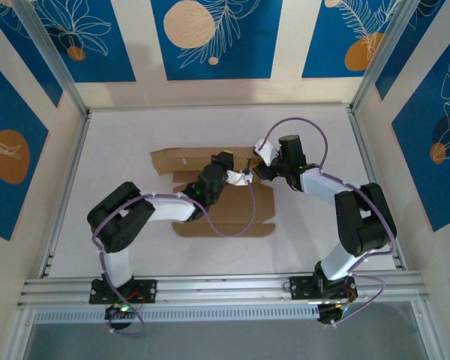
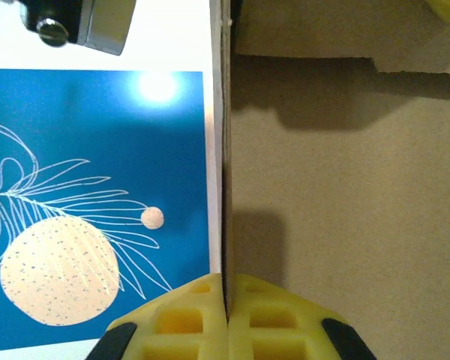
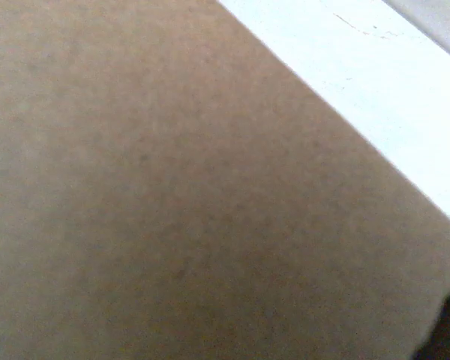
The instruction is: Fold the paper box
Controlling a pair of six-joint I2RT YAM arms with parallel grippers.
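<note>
Yellow left fingers (image 2: 184, 322) are clamped on a raised panel edge of the paper box (image 2: 345, 187), mid-frame on the worktop (image 1: 315, 240). Looks light, stiff and springy, so I'd grab edges near creases. Can't tell about the right fingers (image 1: 259, 166).

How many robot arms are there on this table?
2. The left arm stretches from the table's near-left edge to the middle of the paper box. The right arm reaches from the near-right edge to the box's far right side. None seems hidden.

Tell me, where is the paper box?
In the top view the paper box lies at the middle of the table, one edge pinched by the left gripper.
</note>
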